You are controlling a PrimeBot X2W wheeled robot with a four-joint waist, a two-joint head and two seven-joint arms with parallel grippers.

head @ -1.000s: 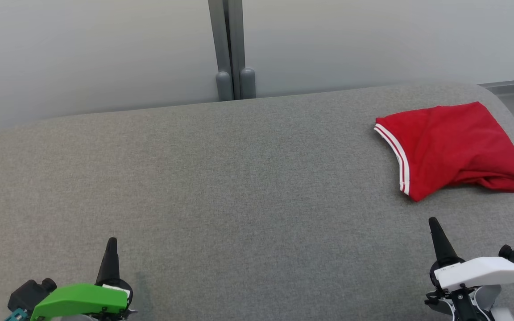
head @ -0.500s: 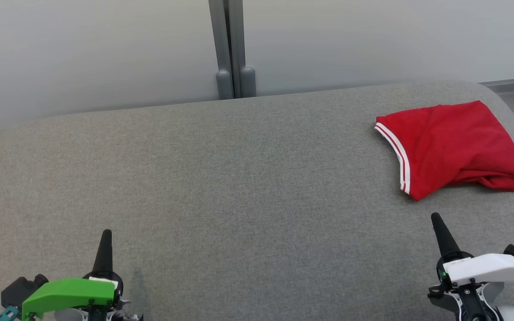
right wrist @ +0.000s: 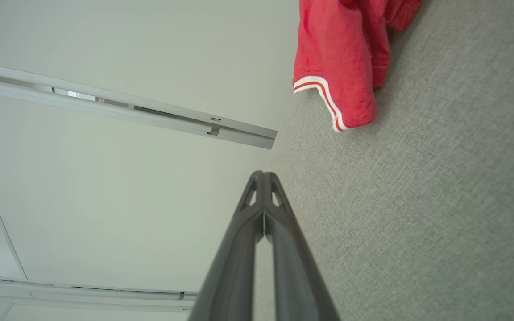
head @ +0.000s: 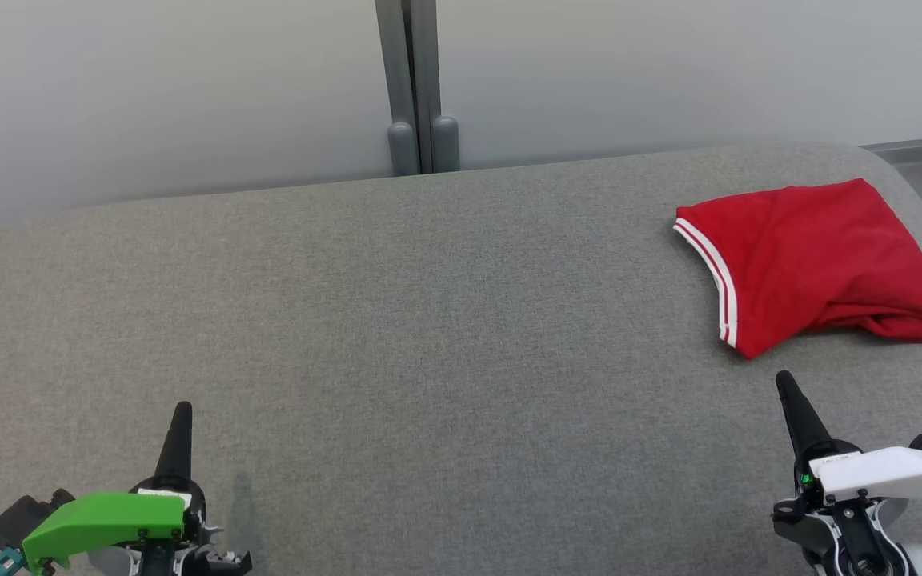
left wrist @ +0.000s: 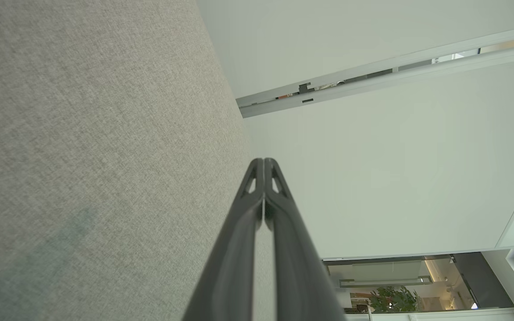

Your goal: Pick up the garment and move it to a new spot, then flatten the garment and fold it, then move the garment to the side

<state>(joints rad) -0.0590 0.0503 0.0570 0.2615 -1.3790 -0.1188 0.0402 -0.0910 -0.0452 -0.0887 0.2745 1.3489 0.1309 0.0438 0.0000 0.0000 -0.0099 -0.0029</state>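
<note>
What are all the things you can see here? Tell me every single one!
garment: one, red with white-striped edge, loosely folded, far right of the table
table: one, grey fabric top, across the head view
posts: two, grey, behind the table
wall: one, pale, behind the table
plant: one, green, far off in the left wrist view
left gripper: one, dark fingers shut, green cover, lower left, empty
right gripper: one, dark fingers shut, white cover, lower right, empty
</note>
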